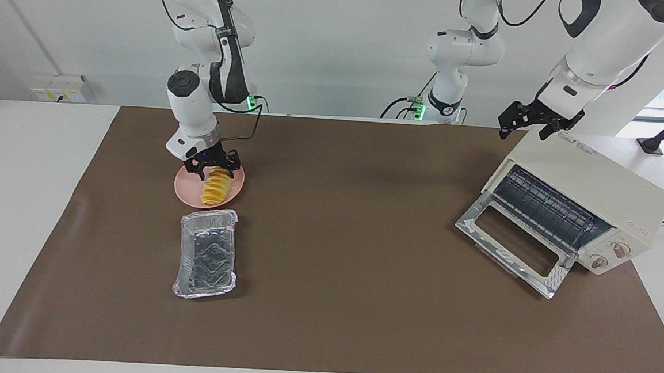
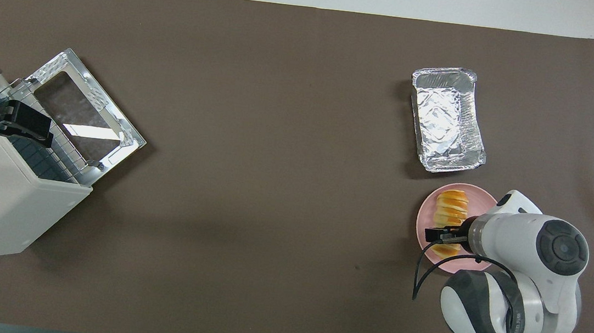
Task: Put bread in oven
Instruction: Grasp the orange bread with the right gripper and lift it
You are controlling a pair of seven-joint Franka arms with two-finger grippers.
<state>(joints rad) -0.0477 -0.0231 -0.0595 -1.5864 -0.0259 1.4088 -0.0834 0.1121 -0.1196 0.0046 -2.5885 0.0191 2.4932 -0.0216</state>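
Oven (image 1: 588, 185) at left arm's end of counter (image 1: 359, 303), door dropped open, rack exposed: ready for loading. Bread (image 1: 216, 186) lies lengthwise on pink plate (image 1: 184, 192), at right arm's end, foil tray (image 1: 207, 255) just beside plate, farther from me.

My right gripper (image 1: 214, 167) down at bread's nearer end, fingers straddling loaf, partly closed; firm grip not confirmed. My left gripper (image 1: 535, 123) waits wide open over oven top.
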